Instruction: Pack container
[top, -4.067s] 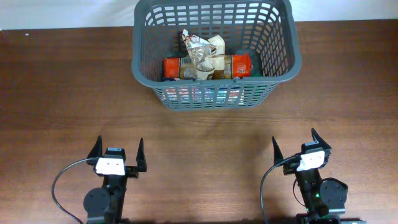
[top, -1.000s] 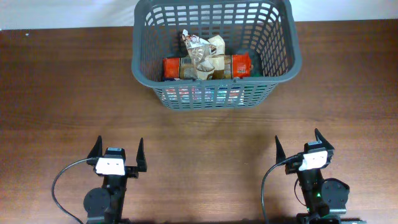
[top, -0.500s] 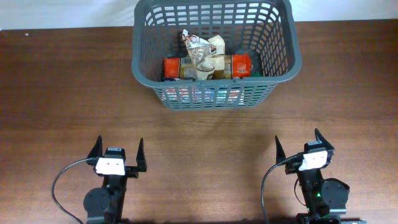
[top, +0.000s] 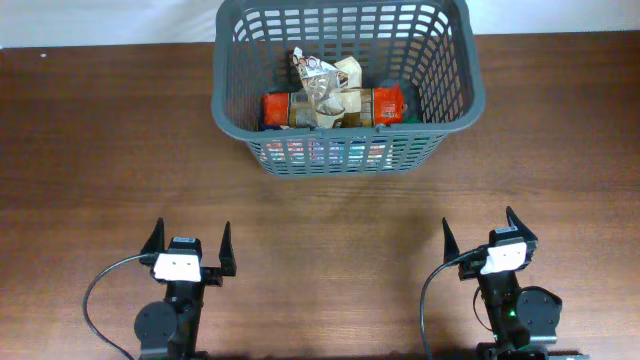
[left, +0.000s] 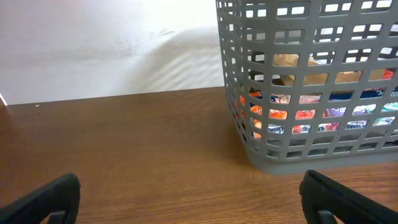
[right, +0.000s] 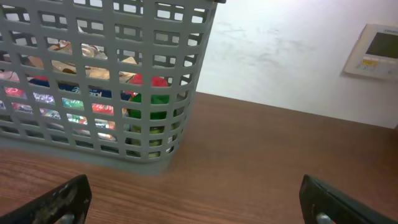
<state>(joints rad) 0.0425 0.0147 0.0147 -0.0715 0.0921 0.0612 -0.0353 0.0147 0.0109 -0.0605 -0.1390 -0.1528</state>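
The container, a large dark grey lattice basket, stands at the far middle of the table. Inside lie an orange-red packet, a crumpled silver and cream packet and other wrapped goods. The left wrist view shows its left corner, with coloured packets behind the slots; the right wrist view shows its right corner. My left gripper sits near the front edge at the left, open and empty. My right gripper sits near the front edge at the right, open and empty. Both are far from the basket.
Brown wooden table runs between the grippers and the basket. A white wall stands behind the table, with a white wall panel at the right. Black cables loop beside each arm's base.
The right gripper shifted slightly to the right and up in the overhead view some seconds ago; over the last second nothing has moved.
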